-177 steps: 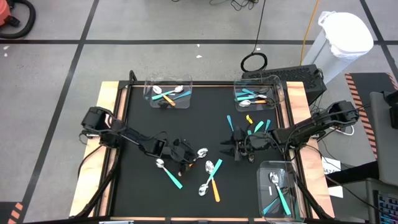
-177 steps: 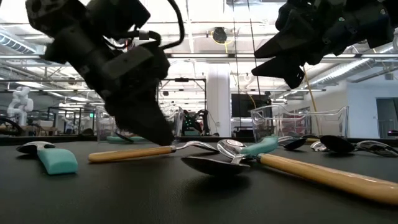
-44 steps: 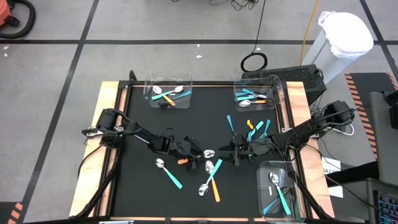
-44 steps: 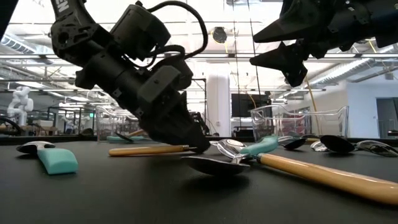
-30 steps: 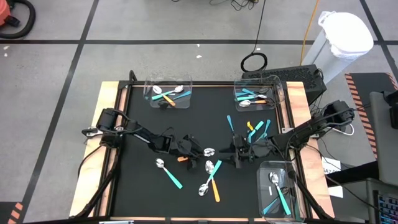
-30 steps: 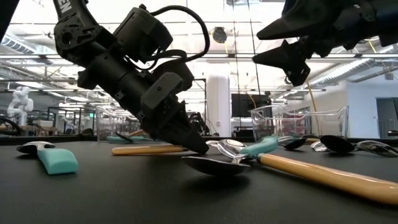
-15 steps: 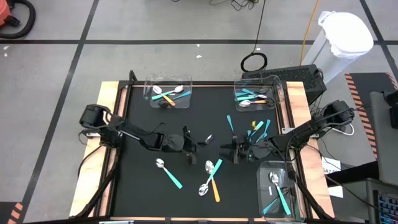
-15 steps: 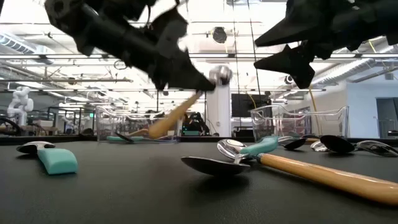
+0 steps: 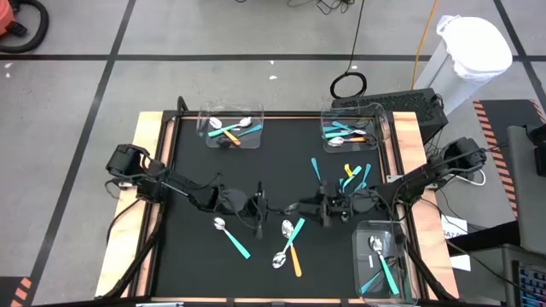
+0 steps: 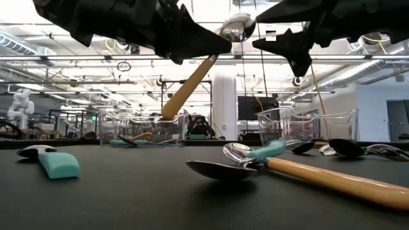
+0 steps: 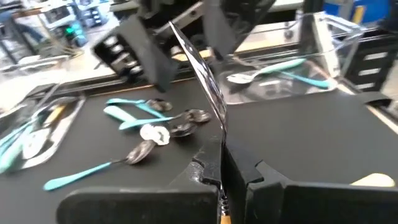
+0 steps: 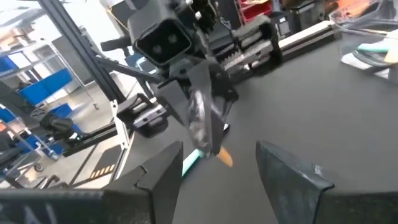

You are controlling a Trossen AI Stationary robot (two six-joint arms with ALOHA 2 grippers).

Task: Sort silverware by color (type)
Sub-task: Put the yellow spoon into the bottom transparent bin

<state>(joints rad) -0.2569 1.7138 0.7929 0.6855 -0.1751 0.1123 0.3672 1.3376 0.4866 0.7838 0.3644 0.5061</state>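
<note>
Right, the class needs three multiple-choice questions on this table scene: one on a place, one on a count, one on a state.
1. Where is the orange-handled spoon? A on the floor; B under a cloth; C lifted in the air.
2. How many clear bins are there? A three; B two; C five.
3. How is the right gripper? A shut on a teal spoon; B open; C shut, empty.
Answers: 1 C, the left gripper holds it up; 2 A, two at the far side, one near right; 3 B, its fingers stand apart.
</note>
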